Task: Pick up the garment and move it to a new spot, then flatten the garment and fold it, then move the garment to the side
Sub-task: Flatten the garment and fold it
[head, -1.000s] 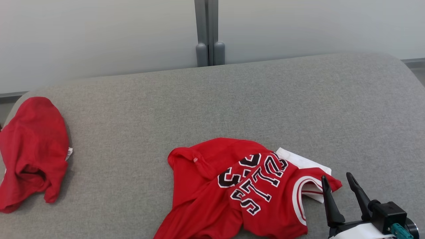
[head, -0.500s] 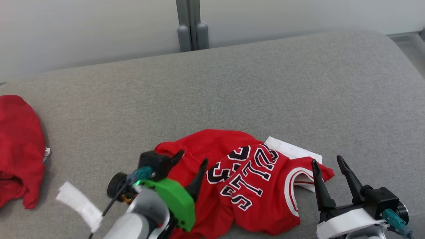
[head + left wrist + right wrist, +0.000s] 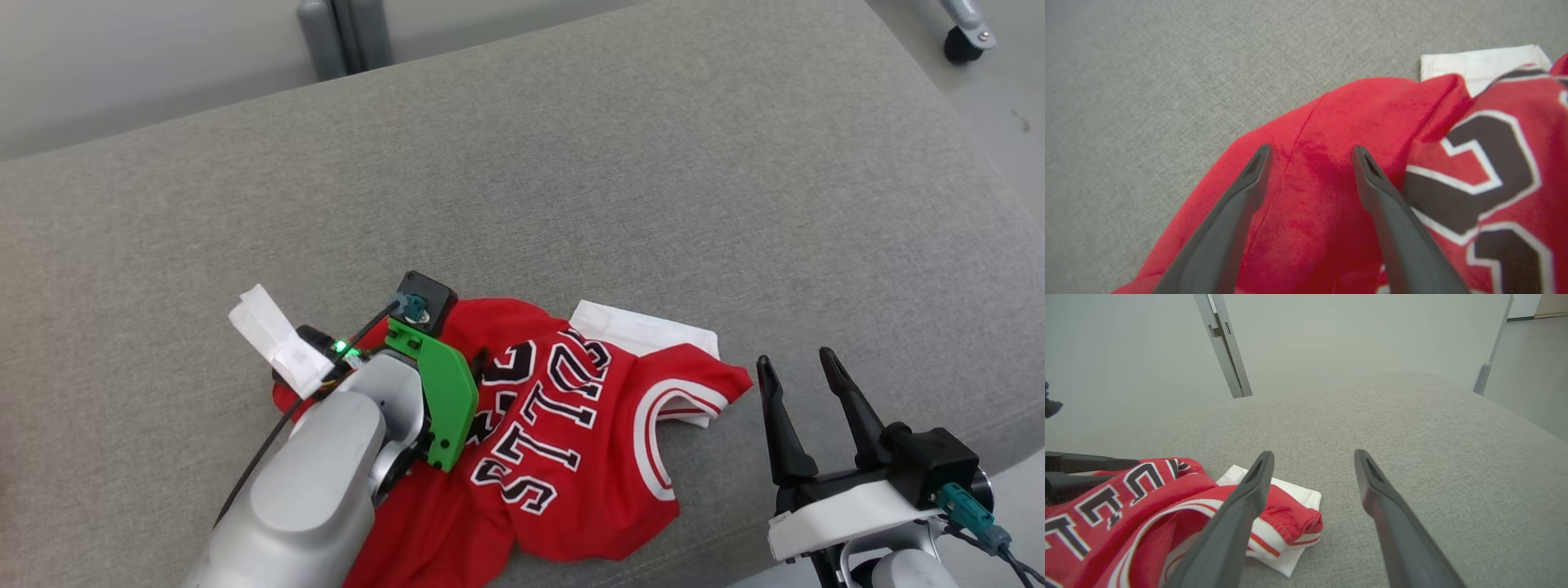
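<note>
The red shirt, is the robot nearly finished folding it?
Not nearly. Done: nothing yet; the red shirt lies crumpled on the grey cushion. In hand: the left gripper hangs open over its plain red part, looking ready to grab; the right gripper stands open beside the shirt's edge. Left: lifting, moving, flattening, folding and setting it aside.

1. Lower left: silver forearm (image 3: 310,482), green bracket (image 3: 447,400), white tape tag (image 3: 273,339), thin black cable (image 3: 253,468).
2. Lower right: long dark tapered fingers (image 3: 780,425), white bracket (image 3: 841,518), teal plug (image 3: 967,505).
</note>
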`<state>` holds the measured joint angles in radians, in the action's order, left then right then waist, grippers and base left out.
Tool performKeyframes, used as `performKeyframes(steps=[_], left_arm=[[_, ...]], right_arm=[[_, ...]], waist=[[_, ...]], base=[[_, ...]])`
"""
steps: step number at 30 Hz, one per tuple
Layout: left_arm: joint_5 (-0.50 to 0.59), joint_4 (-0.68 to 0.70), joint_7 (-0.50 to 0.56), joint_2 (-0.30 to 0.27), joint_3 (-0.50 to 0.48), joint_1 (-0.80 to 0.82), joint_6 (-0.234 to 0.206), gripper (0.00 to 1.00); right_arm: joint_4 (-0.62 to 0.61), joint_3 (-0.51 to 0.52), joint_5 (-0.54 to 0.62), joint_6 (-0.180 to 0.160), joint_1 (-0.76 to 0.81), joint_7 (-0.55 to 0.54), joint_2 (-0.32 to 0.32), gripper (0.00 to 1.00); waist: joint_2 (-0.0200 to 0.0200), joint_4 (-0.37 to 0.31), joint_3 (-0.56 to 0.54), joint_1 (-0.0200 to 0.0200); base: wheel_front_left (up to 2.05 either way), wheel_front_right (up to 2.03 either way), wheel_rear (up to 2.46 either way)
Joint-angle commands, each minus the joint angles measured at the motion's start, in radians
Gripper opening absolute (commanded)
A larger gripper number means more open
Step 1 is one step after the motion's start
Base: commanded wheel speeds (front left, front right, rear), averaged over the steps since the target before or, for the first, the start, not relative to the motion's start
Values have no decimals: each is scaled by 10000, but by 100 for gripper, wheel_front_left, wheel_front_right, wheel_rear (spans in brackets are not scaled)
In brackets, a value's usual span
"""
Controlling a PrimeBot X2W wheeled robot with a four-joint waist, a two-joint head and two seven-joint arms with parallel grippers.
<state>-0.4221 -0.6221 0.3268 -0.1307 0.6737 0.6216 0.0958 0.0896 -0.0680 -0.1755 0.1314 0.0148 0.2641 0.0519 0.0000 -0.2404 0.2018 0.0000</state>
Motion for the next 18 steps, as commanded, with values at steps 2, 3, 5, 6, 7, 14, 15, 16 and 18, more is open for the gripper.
performKeyframes(steps=[2, 3, 5, 6, 7, 14, 15, 16, 18], left_arm=[[-199, -492, 274, 58, 277, 103, 187, 100], [-244, -658, 352, 46, 350, 125, 219, 100], [-306, -954, 282, 30, 540, 129, 272, 0], [-371, -1069, 215, 23, 585, 148, 295, 0], [-407, -1160, 177, 7, 620, 186, 300, 0], [-459, -1485, -1530, -85, -71, 1058, -260, 0], [-442, -1591, -1811, -85, -192, 1206, -415, 0], [-374, -1672, -2047, -106, -240, 1333, -522, 0], [-306, -1842, -2638, -154, -464, 1715, -829, 0]], right_arm=[[-6, 44, -118, -14, -60, 7, -10, 100], [-10, 62, -153, -14, -53, 7, -11, 100], [-40, 93, -193, -14, -49, 5, -12, 100], [-52, 104, -220, -14, -47, 7, -13, 100], [-54, 106, -239, -14, -53, 5, -13, 100], [-112, 73, -241, -14, -138, 7, -10, 100], [-122, 62, -227, -14, -179, 7, -11, 100], [-126, 58, -219, -14, -199, 5, -9, 100], [-139, 41, -178, -14, -262, 7, -9, 100]], waist=[[0, -514, 332, 0], [0, -529, 334, 0], [0, -545, 346, 0], [0, -539, 349, 0], [0, -528, 351, 0], [0, -323, 472, 0], [0, -306, 515, 0], [0, -294, 556, 0], [0, -283, 663, 0]], base=[[0, 0, 0], [0, 0, 0], [0, 0, 0], [0, 0, 0], [0, 0, 0], [0, 0, 0], [0, 0, 0], [0, 0, 0], [0, 0, 0]])
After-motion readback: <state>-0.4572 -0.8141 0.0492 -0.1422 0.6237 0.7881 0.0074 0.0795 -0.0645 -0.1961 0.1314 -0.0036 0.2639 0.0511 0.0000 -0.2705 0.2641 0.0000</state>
